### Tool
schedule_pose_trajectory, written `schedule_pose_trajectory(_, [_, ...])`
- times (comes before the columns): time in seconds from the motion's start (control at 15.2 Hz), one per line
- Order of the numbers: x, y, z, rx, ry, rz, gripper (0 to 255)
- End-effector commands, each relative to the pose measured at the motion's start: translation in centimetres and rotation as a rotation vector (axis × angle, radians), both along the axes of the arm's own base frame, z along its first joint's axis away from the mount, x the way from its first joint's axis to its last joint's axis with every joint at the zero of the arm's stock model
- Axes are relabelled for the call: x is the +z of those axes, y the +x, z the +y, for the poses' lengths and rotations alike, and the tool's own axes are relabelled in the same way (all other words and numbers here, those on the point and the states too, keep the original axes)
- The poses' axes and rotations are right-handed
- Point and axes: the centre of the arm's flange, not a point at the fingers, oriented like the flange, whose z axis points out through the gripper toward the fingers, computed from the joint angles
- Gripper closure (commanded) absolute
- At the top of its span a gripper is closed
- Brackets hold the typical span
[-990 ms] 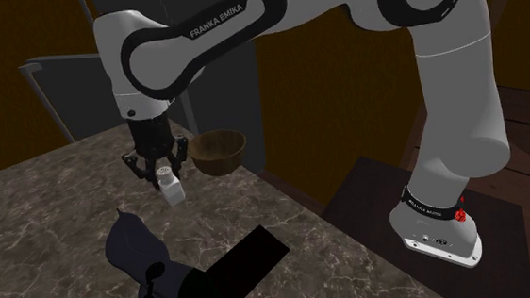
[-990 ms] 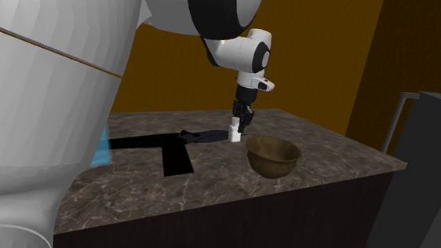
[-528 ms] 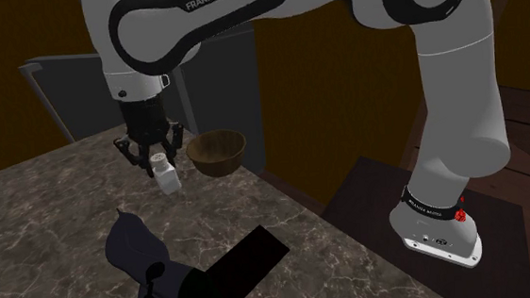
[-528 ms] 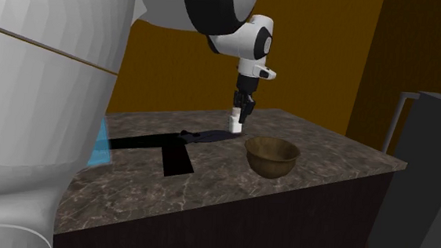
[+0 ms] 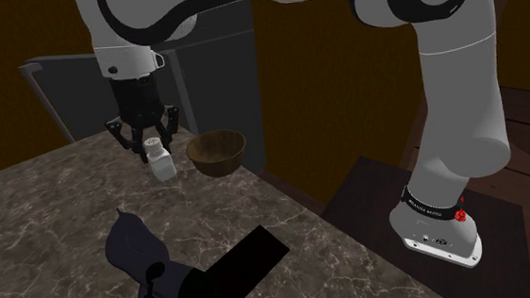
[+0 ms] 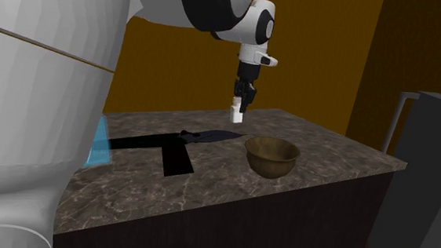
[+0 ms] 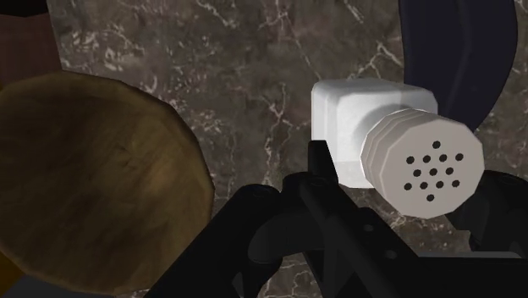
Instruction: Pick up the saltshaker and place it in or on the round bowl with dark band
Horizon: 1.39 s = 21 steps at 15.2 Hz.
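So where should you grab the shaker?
Grip the shaker from above, on two flat sides of its white body just under the round cap. Flat sides probably slip less than the ribbed cap. The tool holds it about so now.

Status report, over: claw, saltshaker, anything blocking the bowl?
Claw shut on saltshaker. Saltshaker held above the counter, short of the brown bowl. Nothing between them.

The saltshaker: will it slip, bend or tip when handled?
Probably rigid: the saltshaker shows a crisp blocky shape in the gripper. It may pivot, since it hangs tilted, clasped near its cap. Inside the curved bowl it would likely tip over, then rest on a flat side rather than roll.
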Motion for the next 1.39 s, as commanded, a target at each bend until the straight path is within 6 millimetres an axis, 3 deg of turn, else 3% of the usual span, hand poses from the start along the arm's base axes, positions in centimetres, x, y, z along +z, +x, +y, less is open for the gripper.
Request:
schedule_pose_trajectory(0.0, [1.1, 0.1, 0.0, 0.0, 0.0, 0.0, 255])
schedule_pose_trajectory(0.4, [4.0, 0.1, 0.0, 0.0, 0.0, 0.0, 255])
schedule_pose_trajectory(1.19, [5.4, 4.8, -15.4, 0.0, 0.0, 0.0, 255])
schedule_pose_trajectory(1.32, [4.4, 4.8, -15.4, 0.0, 0.0, 0.0, 255])
